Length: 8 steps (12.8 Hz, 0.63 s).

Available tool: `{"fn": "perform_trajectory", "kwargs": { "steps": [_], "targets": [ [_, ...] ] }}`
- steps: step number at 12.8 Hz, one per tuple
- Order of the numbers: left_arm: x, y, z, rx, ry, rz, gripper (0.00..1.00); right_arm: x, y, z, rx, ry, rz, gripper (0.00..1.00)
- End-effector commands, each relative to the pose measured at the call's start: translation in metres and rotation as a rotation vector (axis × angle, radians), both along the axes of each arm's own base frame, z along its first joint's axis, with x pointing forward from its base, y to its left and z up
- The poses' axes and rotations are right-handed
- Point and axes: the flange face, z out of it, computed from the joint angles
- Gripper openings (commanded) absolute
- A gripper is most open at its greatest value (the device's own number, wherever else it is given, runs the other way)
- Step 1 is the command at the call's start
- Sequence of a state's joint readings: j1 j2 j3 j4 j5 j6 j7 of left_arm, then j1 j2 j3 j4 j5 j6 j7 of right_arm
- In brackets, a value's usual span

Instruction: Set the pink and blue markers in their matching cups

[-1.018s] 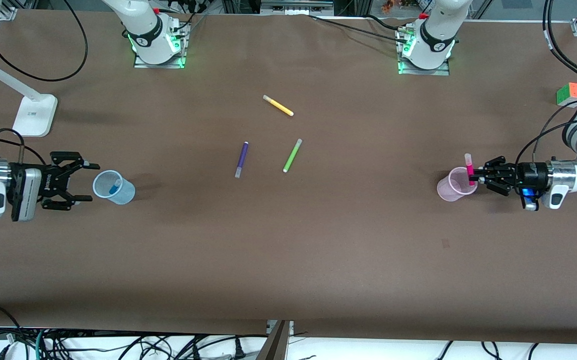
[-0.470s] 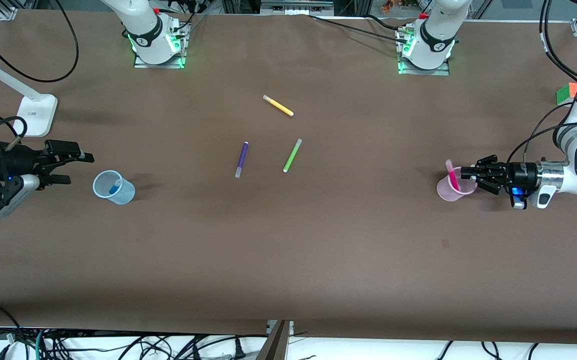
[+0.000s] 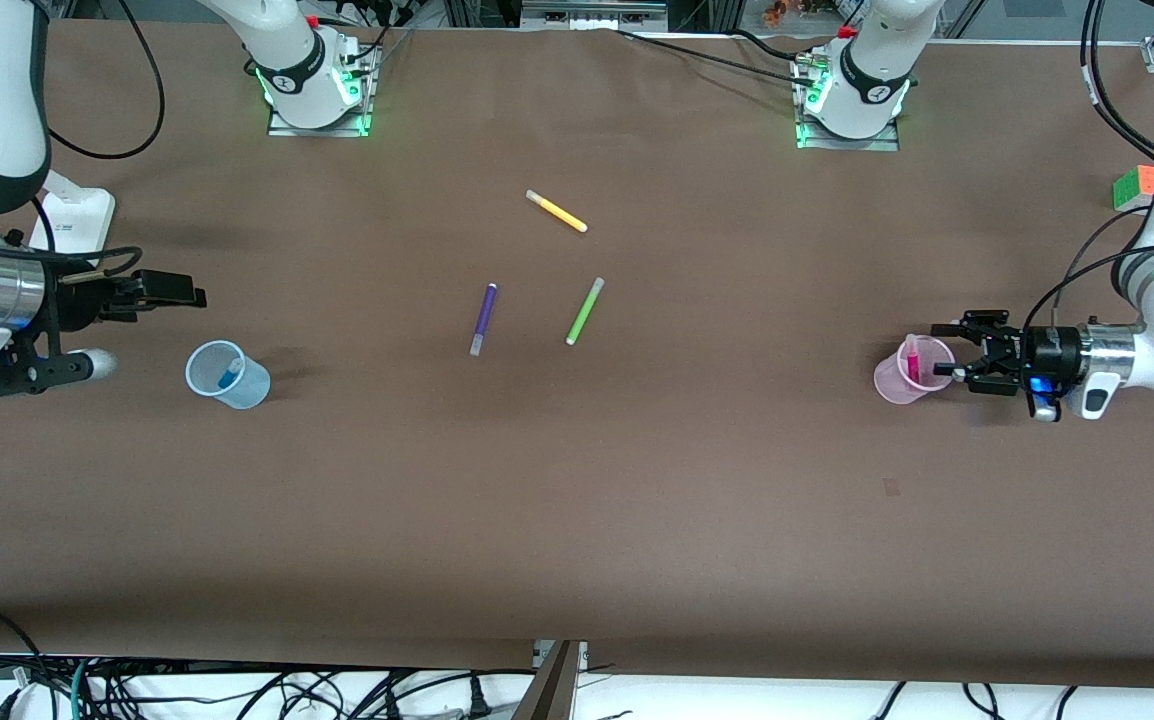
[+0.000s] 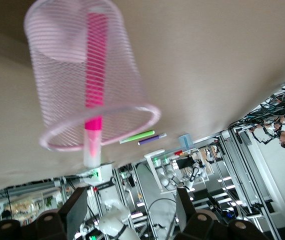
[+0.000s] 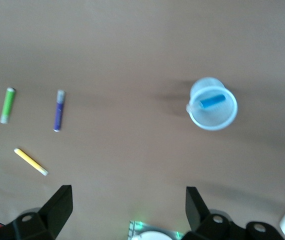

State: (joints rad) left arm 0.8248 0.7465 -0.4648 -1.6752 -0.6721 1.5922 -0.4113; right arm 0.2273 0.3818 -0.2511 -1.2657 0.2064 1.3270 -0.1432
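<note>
Left tool (image 3: 945,353) open beside pink cup (image 3: 899,381).

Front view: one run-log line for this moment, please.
pink marker in pink cup | blue marker in blue cup | left gripper open beside pink cup | right gripper open, clear of blue cup

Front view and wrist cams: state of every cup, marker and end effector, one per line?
pink cup: upright, holds the pink marker
pink marker: in the pink cup, released
blue cup: upright, holds the blue marker
blue marker: inside the blue cup
purple marker: lying loose on the table
green marker: lying loose
yellow marker: lying loose
left end effector: open, beside the pink cup
right end effector: open, holding nothing
</note>
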Motion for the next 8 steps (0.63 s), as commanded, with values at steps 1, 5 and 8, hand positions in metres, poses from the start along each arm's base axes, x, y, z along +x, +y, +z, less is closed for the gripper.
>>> {"fn": "perform_trajectory", "kwargs": {
  "steps": [1, 5, 8],
  "targets": [
    [0.017, -0.023, 0.092, 0.216, -0.096, -0.118, 0.80, -0.015, 0.020, 0.016, -0.105, 0.024, 0.034, 1.00],
    [0.019, -0.060, 0.198, 0.488, -0.242, -0.278, 0.83, -0.032, -0.006, 0.048, -0.097, -0.061, 0.005, 1.00],
    [0.005, -0.132, 0.272, 0.715, -0.317, -0.431, 0.83, -0.065, -0.051, 0.076, -0.124, -0.131, -0.040, 1.00]
  ]
}}
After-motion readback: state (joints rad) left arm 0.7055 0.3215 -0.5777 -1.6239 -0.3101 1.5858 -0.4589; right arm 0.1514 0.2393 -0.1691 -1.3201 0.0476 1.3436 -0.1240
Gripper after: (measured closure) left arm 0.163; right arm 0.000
